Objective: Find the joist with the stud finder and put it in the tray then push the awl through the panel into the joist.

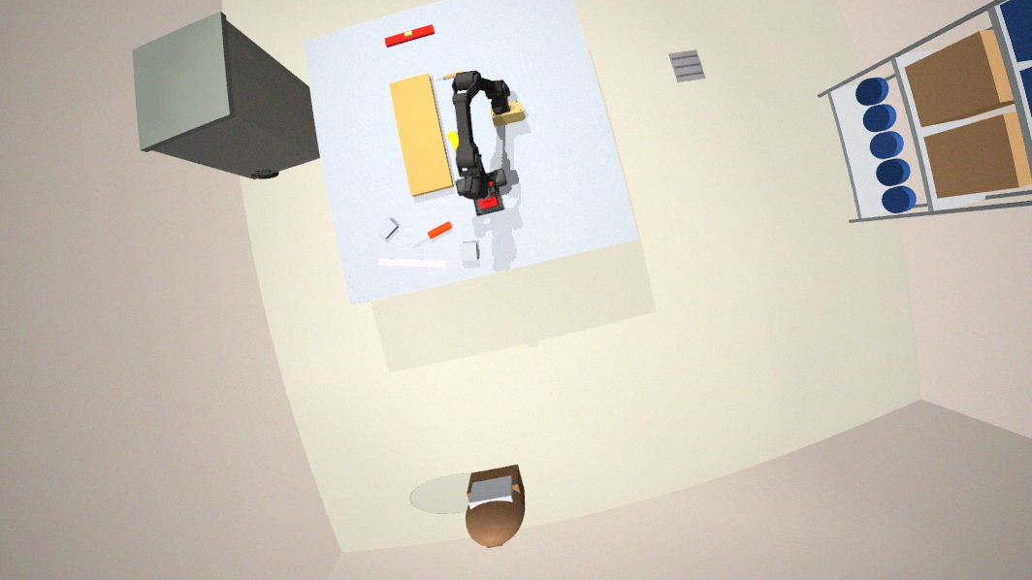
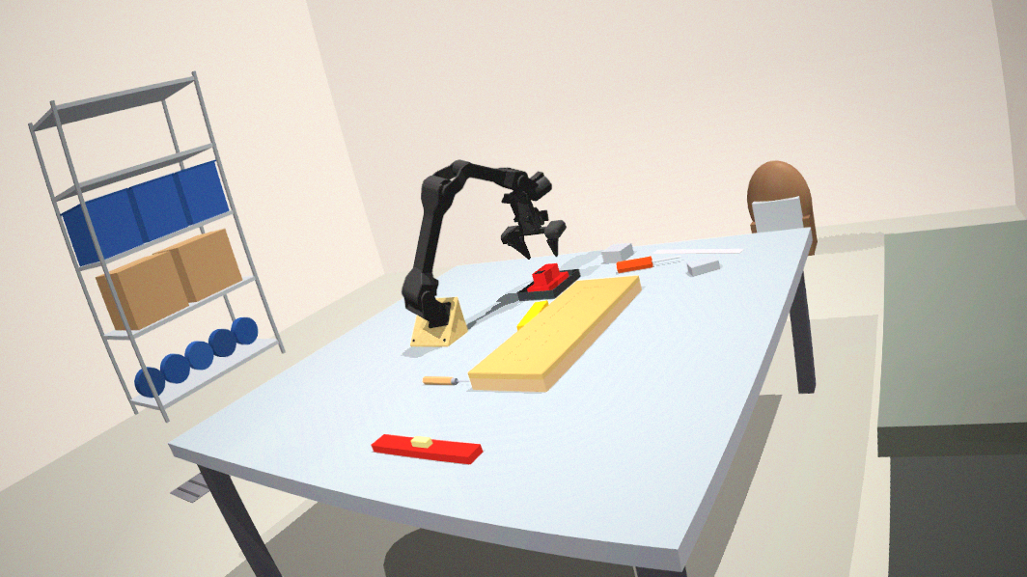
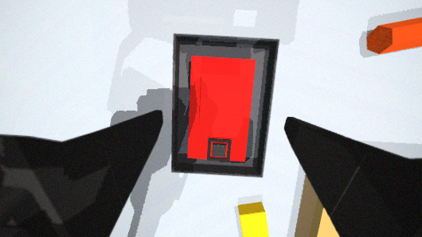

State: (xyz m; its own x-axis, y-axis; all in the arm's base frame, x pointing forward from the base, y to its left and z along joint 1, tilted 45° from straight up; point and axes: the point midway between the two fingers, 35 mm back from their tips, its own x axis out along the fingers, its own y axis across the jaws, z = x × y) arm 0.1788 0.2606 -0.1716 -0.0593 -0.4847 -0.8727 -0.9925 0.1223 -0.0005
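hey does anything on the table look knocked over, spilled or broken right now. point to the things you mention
Nothing stands out: the red stud finder (image 1: 488, 202) (image 2: 546, 276) (image 3: 223, 104) sits inside its black tray (image 1: 491, 210) (image 2: 536, 294) (image 3: 216, 171), and I see no spill or breakage.

red level (image 1: 409, 36) (image 2: 427, 449) on table | orange screwdriver (image 1: 439, 230) (image 2: 634, 264) (image 3: 402, 36) | brown chair (image 1: 495, 524) (image 2: 779, 180) | shelf rack (image 1: 912, 136) (image 2: 69, 171)

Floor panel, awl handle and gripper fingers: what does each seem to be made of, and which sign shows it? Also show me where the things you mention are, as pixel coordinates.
Floor panel (image 1: 421, 135) (image 2: 557, 336): perhaps matt wood, from its plain tan colour.
Awl handle (image 2: 437, 380): possibly smooth wood, being light orange-brown.
Fingers: plastic or coated metal, uncertain; black, with faint paler patches.
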